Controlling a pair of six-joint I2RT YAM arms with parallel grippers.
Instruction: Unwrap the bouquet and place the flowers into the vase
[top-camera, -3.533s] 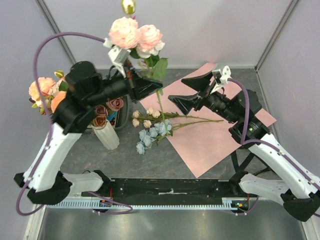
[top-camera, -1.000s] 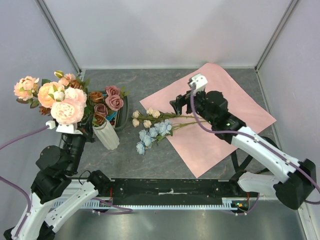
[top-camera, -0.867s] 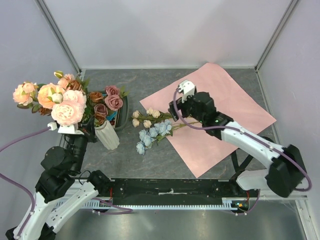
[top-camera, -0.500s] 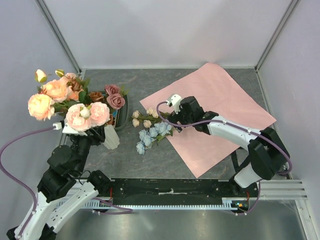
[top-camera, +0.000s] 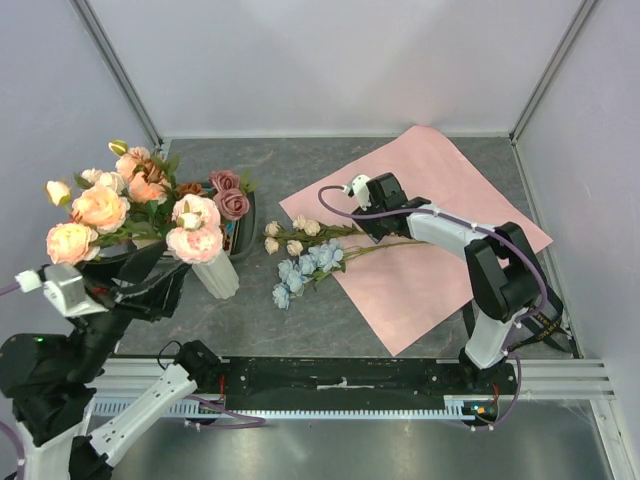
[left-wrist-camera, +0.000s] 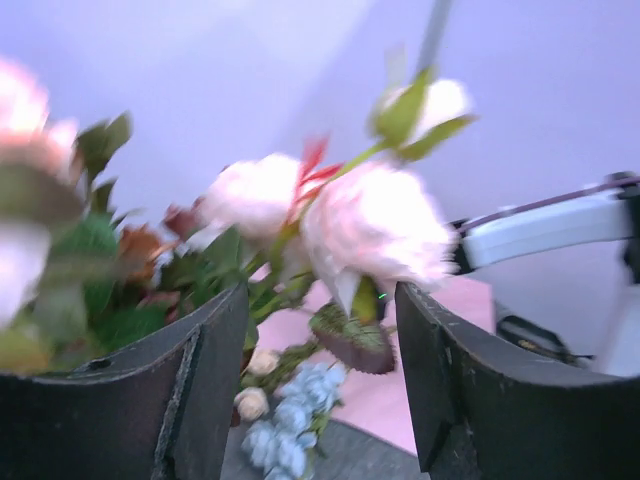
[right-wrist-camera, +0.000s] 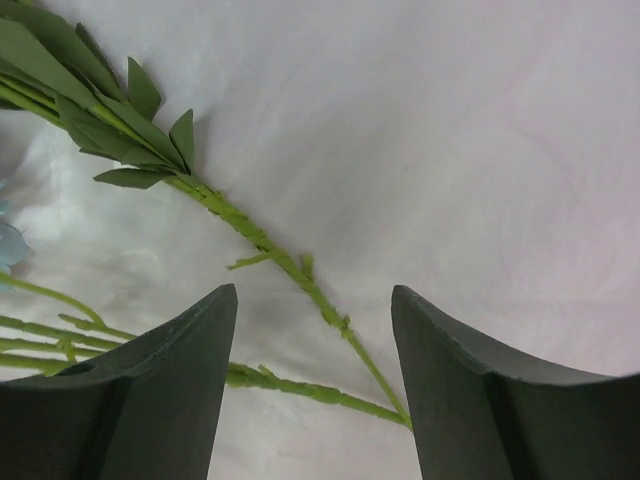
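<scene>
The white ribbed vase (top-camera: 220, 278) stands at the left and holds peach (top-camera: 100, 207) and pink roses (top-camera: 195, 240). My left gripper (top-camera: 160, 283) is open just left of the vase with nothing between its fingers. In the left wrist view the gripper (left-wrist-camera: 320, 295) frames the pink roses (left-wrist-camera: 375, 225) beyond it. Cream (top-camera: 285, 235) and light blue flowers (top-camera: 305, 268) lie on the table, their stems (right-wrist-camera: 270, 250) running onto the pink paper sheet (top-camera: 450, 200). My right gripper (top-camera: 368, 222) is low over those stems. It (right-wrist-camera: 312, 295) is open, its jaws standing on either side of them.
Mauve roses (top-camera: 230, 200) sit in the vase, in front of a dark container (top-camera: 245, 228). Grey enclosure walls close in the table on the left, back and right. The right arm's purple cable (top-camera: 335, 200) loops above the loose flowers.
My left gripper has opened and pulled back toward the near left, leaving the pink roses at the vase. The right gripper has dropped onto the stems on the paper, its jaws narrowing.
</scene>
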